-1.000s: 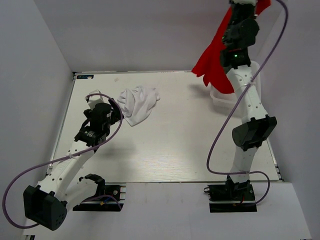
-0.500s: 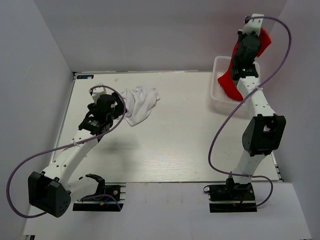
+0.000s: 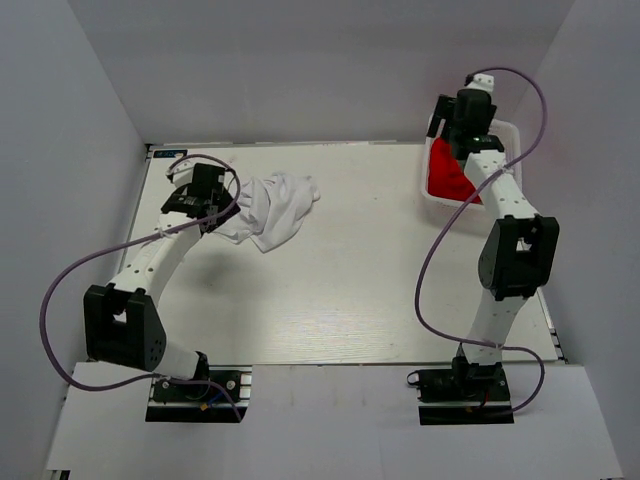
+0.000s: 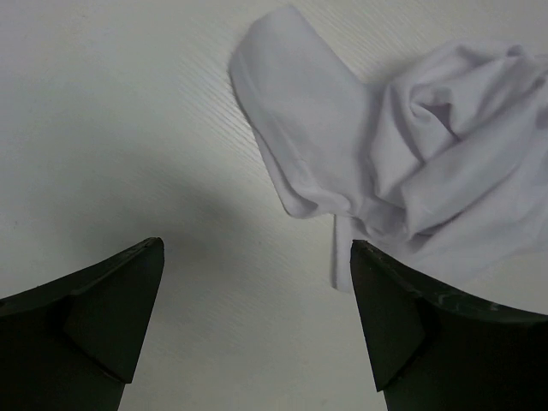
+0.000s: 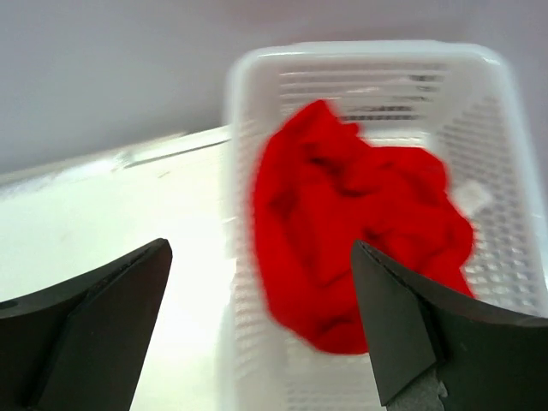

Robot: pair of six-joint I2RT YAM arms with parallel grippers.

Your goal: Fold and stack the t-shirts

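1. Your left gripper (image 4: 257, 248) hangs released, jaws spread wide over the bare bench (image 3: 350, 280), with nothing between them.
2. The white t-shirt (image 4: 411, 145) lies crumpled at about 1 o'clock from that gripper in the wrist view, and at 10 o'clock on the bench seen from above. The step in hand looks like spreading it. Pinch a single layer at the hem of the flat flap nearest you, not the bunched middle, then drag it outward.
3. Farther off, at 1 o'clock, your right gripper (image 5: 257, 248) hovers released above the basket (image 5: 257, 68). The red t-shirt (image 5: 360, 231) sits bunched inside, clear of the jaws. Leave it until the white one lies flat.
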